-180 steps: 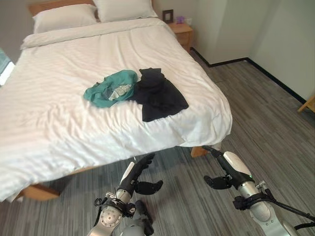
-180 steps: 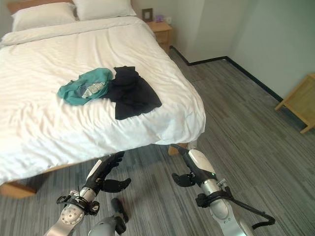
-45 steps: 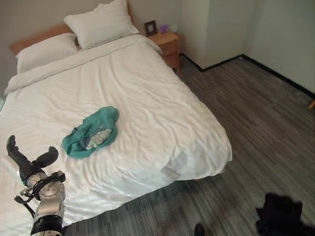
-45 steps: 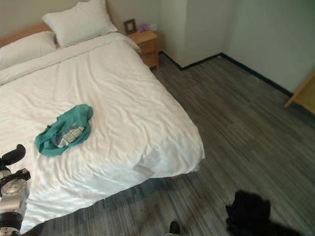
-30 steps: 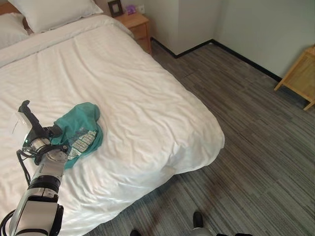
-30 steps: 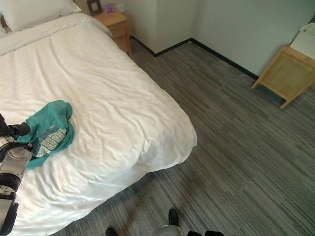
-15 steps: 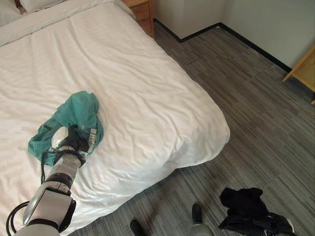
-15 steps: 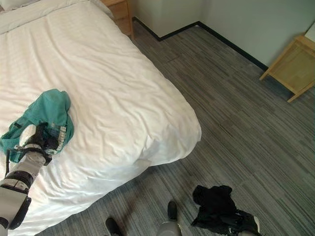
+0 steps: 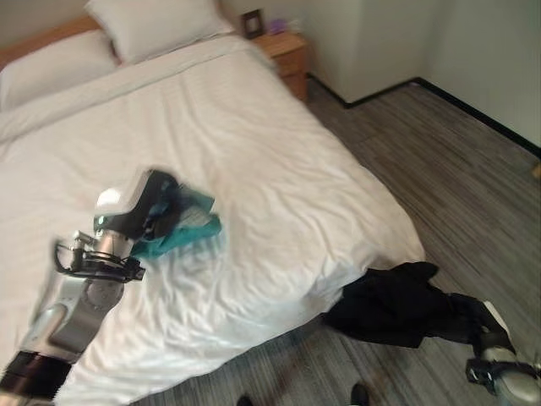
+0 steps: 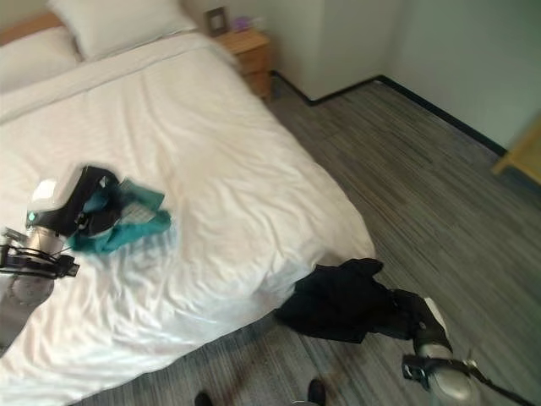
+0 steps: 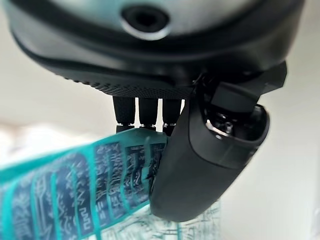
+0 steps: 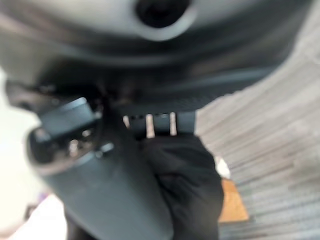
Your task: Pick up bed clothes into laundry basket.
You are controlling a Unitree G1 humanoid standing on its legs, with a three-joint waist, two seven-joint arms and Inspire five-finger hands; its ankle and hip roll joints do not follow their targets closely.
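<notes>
Holding two loads here: I have the left hand (image 9: 139, 211) pinched on the teal garment (image 9: 182, 230), lifted just above the white bed (image 9: 279, 182), and the right hand (image 10: 421, 320) clamped on the black garment (image 10: 338, 300) hanging over the floor (image 10: 439, 194) beside the bed's corner.

The bed (image 9: 279, 169) takes up the left and middle, with two pillows (image 9: 152, 25) along its far edge. A nightstand (image 9: 287, 52) stands just beside its far right corner, against the wall. A shirt (image 9: 182, 228) lies near the bed's near left part, pinched in the left hand (image 9: 144, 211). Off the bed's near right corner, over the floor (image 9: 456, 169), a garment (image 9: 393, 304) hangs from the right hand (image 9: 473, 317).
</notes>
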